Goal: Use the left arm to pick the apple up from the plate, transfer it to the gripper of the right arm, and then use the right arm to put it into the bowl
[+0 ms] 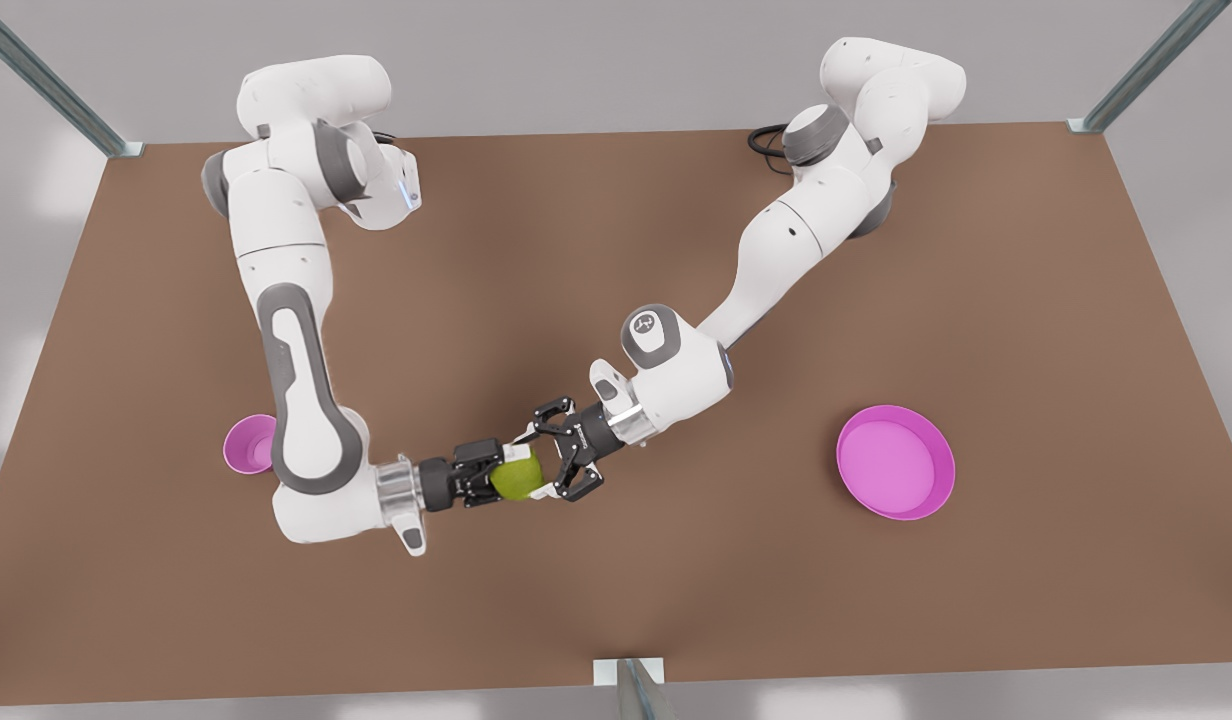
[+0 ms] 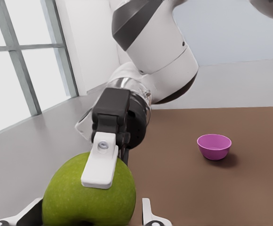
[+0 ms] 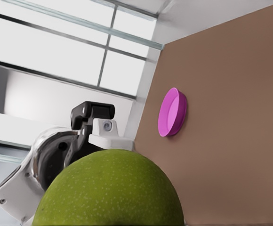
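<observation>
bowl (image 1: 246,445): Small deep pink cup with upright sides, smooth and matte. It sits on the front view's left, half hidden behind the right arm's elbow, and I judge it the drop target once the handover ends.

right arm (image 1: 294,400): White shell with grey joints and a shiny silver cuff, folded low so its wrist points across the table toward the other arm.

right gripper (image 1: 488,470): Slim and black with white pads. It is clamped on the apple, and the left wrist view shows one pad lying flat on the skin.

apple (image 1: 514,482): Round, speckled yellow-green and glossy. It hangs in mid-air between the two grippers over the table's middle, well apart from plate and bowl.

left gripper (image 1: 538,462): Broad black claw meeting the apple from the opposite side. I cannot tell whether it is gripping or has let go.

plate (image 1: 941,455): Wide shallow magenta dish with a low rim, on the front view's right.

table (image 1: 676,600): Flat brown matte top.
</observation>
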